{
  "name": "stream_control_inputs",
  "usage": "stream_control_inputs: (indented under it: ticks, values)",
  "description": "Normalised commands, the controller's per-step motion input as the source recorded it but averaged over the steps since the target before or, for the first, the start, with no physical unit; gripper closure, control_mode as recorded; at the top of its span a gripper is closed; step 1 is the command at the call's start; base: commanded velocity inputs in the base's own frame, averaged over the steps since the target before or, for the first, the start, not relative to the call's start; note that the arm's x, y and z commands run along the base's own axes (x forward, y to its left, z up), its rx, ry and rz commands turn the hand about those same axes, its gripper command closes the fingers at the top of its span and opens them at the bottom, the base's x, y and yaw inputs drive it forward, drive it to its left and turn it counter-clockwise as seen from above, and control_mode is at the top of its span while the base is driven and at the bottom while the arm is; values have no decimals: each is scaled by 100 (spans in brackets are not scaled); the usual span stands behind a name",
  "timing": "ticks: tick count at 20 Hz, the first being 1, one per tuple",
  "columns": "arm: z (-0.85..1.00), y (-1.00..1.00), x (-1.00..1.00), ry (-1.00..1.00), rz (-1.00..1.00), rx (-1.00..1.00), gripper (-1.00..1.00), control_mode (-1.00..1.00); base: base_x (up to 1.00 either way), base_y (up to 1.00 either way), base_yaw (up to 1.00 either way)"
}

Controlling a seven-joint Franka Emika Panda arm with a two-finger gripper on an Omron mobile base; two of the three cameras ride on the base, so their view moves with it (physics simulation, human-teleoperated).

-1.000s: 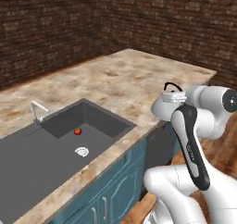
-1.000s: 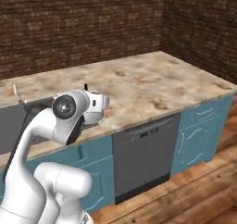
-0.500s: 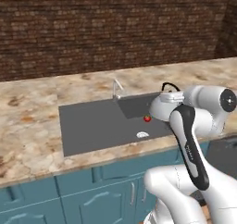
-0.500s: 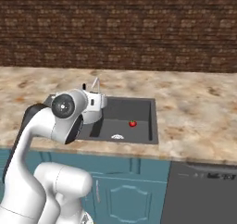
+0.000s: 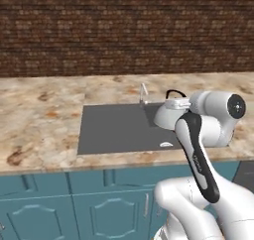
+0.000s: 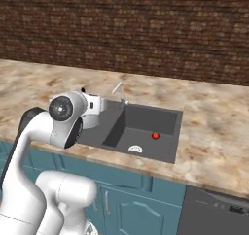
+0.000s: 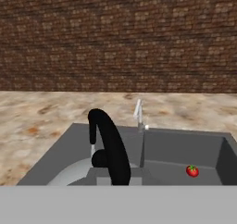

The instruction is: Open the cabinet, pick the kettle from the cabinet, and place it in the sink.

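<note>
In the left base view, the sink (image 5: pixel 114 130) sits in the beige counter (image 5: pixel 39 125) under a brick wall (image 5: pixel 124 30), with teal base cabinets (image 5: pixel 69 204) below. The arm reaches up from the lower right, and the kettle (image 5: pixel 167 116) hangs at its end over the right part of the basin, its black handle (image 5: pixel 174 92) looping above the silvery body. The gripper itself is hidden behind the kettle and the wrist here. A thin faucet (image 5: pixel 143 92) stands at the back rim of the sink, just left of the kettle. A small round drain (image 5: pixel 166 145) shows on the basin floor beside the arm.

In the right base view, the sink (image 6: pixel 112 132) has a flat shelf on the left and a deeper inset on the right. In the inset lie a small tomato (image 6: pixel 155 135) and the drain (image 6: pixel 134 148), apart from each other. The kettle (image 6: pixel 90 115) sits above the shelf side, mostly covered by the wrist. The faucet (image 6: pixel 119 91) rises at the back edge.

In the hand view, the kettle's handle (image 7: pixel 111 149) arches up the middle, clamped in the closed gripper (image 7: pixel 113 174), with the kettle's (image 7: pixel 74 174) pale rounded top below it to the left. Beyond lie the sink (image 7: pixel 69 144), the faucet (image 7: pixel 139 114) and the tomato (image 7: pixel 192 171) in the deeper section.
</note>
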Motion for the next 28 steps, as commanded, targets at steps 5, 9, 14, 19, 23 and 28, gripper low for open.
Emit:
stream_control_inputs:
  ticks: [5,9,14,19,23,28]
  values:
    - [0,0,0,0,0,0,100,100,5,-57,15]
    - [0,0,0,0,0,0,100,100,10,-51,12]
    - [0,0,0,0,0,0,100,100,37,-42,2]
    - [0,0,0,0,0,0,100,100,53,-31,0]
    - [0,0,0,0,0,0,100,100,21,-29,0]
    - [0,0,0,0,0,0,100,100,0,-3,0]
